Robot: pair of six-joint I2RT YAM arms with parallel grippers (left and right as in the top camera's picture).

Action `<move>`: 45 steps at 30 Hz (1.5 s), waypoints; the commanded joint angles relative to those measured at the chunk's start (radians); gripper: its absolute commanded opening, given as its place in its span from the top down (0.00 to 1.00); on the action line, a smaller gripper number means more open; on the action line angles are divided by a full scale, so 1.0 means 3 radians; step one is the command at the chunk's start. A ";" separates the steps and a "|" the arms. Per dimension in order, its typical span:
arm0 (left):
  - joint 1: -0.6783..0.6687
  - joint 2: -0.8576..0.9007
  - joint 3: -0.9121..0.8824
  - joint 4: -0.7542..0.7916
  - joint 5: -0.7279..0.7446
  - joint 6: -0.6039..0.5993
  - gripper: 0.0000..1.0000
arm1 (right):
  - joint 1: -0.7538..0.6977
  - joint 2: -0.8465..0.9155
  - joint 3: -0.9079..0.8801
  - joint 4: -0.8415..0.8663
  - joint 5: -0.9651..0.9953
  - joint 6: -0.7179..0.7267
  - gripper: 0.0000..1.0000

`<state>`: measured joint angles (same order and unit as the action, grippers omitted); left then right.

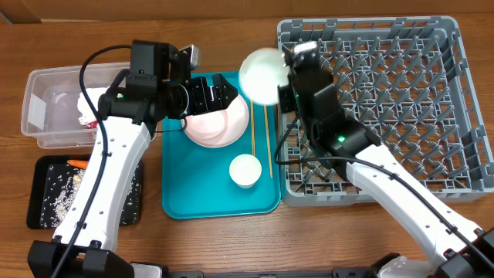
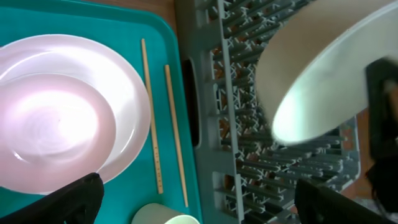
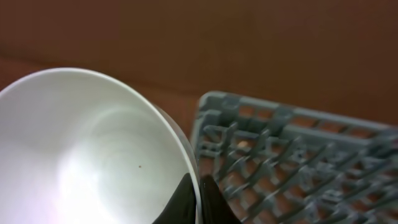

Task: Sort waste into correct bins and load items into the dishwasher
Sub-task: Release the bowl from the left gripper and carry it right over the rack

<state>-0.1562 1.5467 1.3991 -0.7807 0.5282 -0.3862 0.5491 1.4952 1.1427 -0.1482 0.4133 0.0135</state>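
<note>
My right gripper is shut on the rim of a whitish bowl and holds it tilted in the air at the left edge of the grey dish rack. The bowl also shows in the left wrist view, above the rack. My left gripper is open and empty above the pale pink plate. A second round bowl sits on that plate. The small white cup stands on the teal tray.
The teal tray lies left of the rack, with two chopsticks on it. The clear tub at far left holds a napkin and red wrapper. The black tray holds rice and a carrot.
</note>
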 commanded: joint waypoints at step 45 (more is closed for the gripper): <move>0.0009 -0.0038 0.0064 -0.0081 -0.0662 0.0017 0.00 | -0.1240 0.1217 0.0052 0.1956 0.0547 -0.3582 0.96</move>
<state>-0.1562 1.5467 1.3998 -0.8066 0.3359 -0.3862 0.1719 1.8618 1.1408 0.4107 0.6056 -1.0504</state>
